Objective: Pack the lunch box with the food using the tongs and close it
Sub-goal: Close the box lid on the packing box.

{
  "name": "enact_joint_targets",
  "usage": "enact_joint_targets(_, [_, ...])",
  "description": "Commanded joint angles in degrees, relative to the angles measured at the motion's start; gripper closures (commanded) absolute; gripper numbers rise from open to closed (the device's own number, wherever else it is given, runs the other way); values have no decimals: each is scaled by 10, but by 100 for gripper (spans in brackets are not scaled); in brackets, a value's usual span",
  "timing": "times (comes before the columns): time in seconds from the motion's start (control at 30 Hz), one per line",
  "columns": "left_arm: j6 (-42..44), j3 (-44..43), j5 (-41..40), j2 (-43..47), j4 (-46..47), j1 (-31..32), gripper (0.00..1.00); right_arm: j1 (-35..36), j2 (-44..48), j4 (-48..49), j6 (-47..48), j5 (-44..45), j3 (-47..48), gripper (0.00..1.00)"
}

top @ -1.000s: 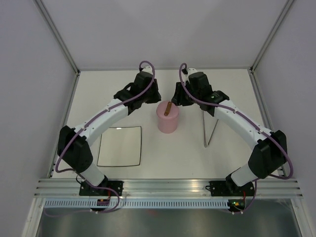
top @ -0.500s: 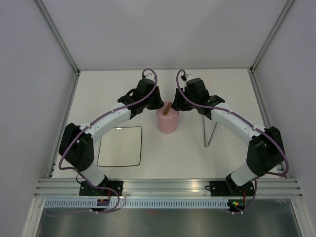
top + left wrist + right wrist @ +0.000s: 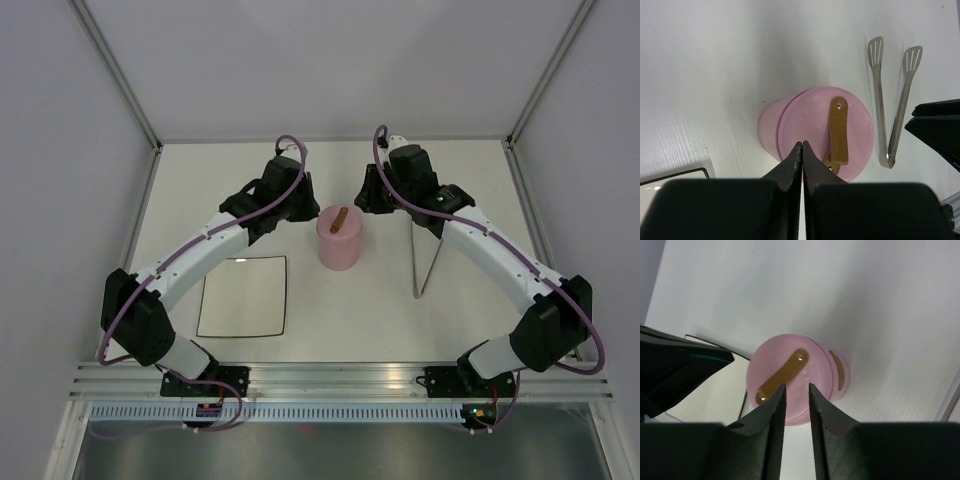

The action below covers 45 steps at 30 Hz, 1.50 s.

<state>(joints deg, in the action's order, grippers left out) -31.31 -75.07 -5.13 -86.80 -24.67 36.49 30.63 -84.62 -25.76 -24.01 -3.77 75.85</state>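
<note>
A: Left jaws pressed together, right jaws slightly parted, both empty, flanking the lunch box (image 3: pixel 339 248).
B: And the box?
A: Lid (image 3: pixel 812 125) on, strap (image 3: pixel 839 131) in line with the left jaws; tongs (image 3: pixel 425 262) lie on its right-arm side.

Links: your left arm (image 3: pixel 190 258) and right arm (image 3: pixel 490 255) wear smooth white shells.
Joints: bulky black housings.
Cables: a purple cable (image 3: pixel 288 138) loops along each arm.
Left gripper (image 3: pixel 801 144): black tapered fingers (image 3: pixel 788 167).
</note>
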Motion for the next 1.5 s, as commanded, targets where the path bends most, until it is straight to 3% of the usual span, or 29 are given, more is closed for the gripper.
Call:
enact_joint_targets(0.0, [28,-31,-4,17,-4,2,98,2,17,-4,2,-61,47,72])
enact_joint_targets(0.13, [25,-41,25,23,-3,2,98,5,20,-18,15,-35,40,97])
enact_joint_targets(0.17, [24,-39,25,21,1,2,98,5,20,-18,18,-31,35,98])
enact_joint_targets(0.37, [6,-7,70,-22,1,9,98,8,-25,-2,19,-52,-39,99])
enact_joint_targets(0.67, [-23,69,34,-44,-6,31,98,19,-61,-1,26,-42,-95,100])
enact_joint_targets(1.0, [-36,78,16,-19,-6,32,98,19,-29,-1,27,-6,-68,100])
enact_joint_targets(1.3, [-40,54,-46,33,-8,32,96,14,-47,-34,35,19,14,99])
enact_joint_targets(1.47, [-4,8,-102,59,-31,31,82,3,-36,-21,35,52,30,100])
